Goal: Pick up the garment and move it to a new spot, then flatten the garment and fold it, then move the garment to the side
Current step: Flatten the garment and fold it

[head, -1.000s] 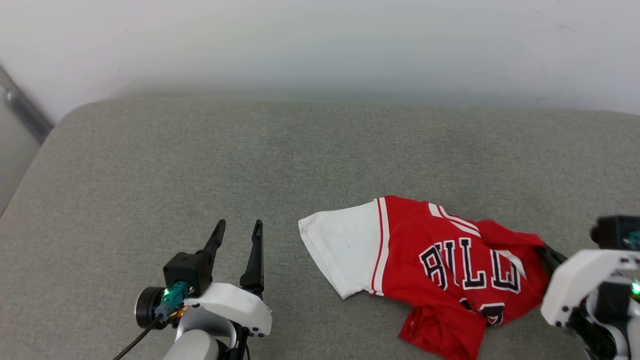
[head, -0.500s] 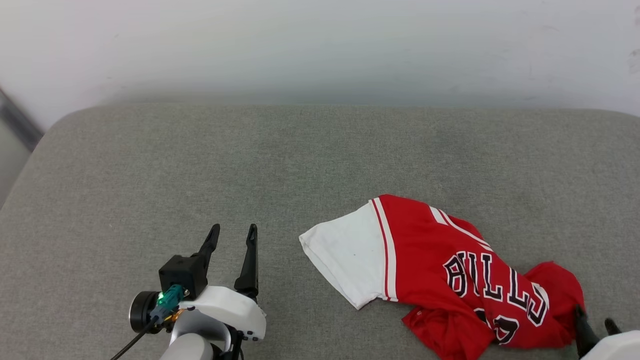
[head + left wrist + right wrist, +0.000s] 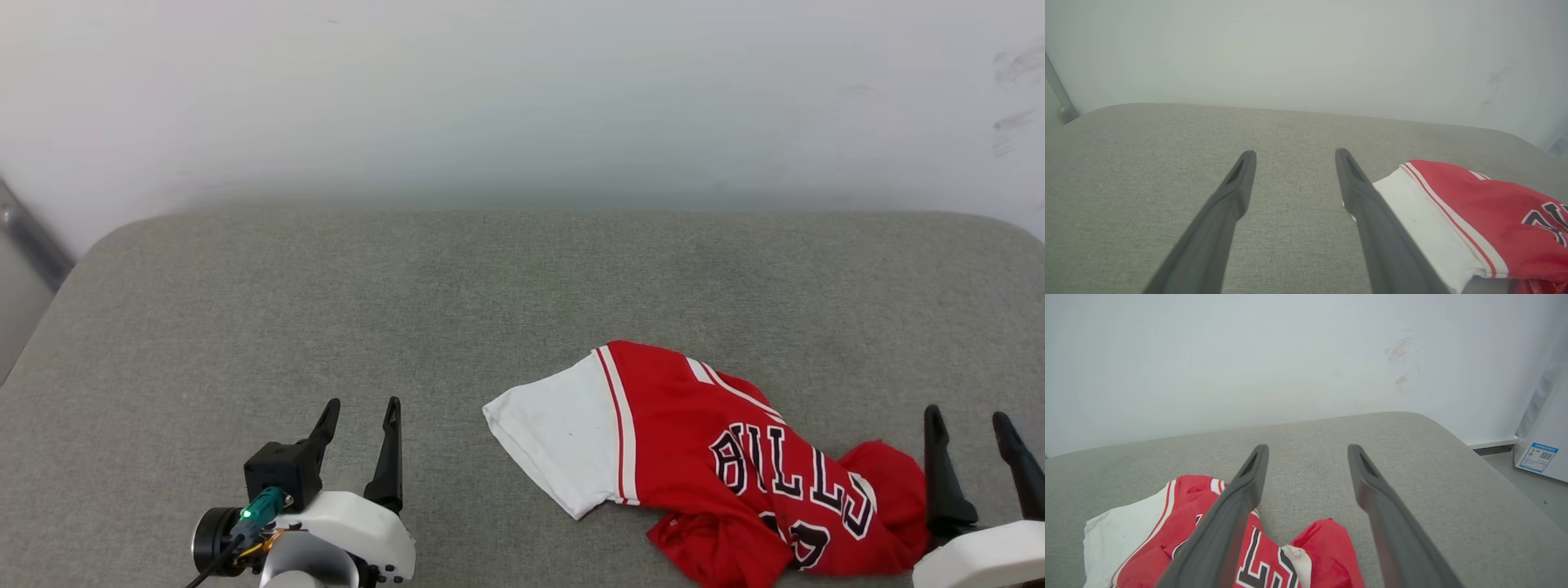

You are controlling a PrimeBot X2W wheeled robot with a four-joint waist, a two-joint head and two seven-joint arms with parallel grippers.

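Observation:
The garment (image 3: 702,465), a red jersey with a white sleeve and black-and-white lettering, lies crumpled on the grey cushion, right of centre near the front. Its white sleeve points left. My right gripper (image 3: 971,425) stands open just right of the garment's red edge, holding nothing. In the right wrist view the garment (image 3: 1167,535) lies low and left, partly behind the left finger of the open right gripper (image 3: 1308,451). My left gripper (image 3: 359,408) is open at the lower left, apart from the sleeve. In the left wrist view the left gripper (image 3: 1294,155) is open, with the garment (image 3: 1453,208) to its right.
The grey cushion (image 3: 326,310) stretches wide to the left and back, ending at a white wall (image 3: 522,98). Its right edge drops off to the floor, where a white box with a label (image 3: 1541,457) stands. A grey bar (image 3: 24,233) runs at the far left.
My right gripper has let go of the garment's right edge, opened and drawn back to the right. The garment has settled flatter on the cushion. The head camera tilted, shifting the whole picture.

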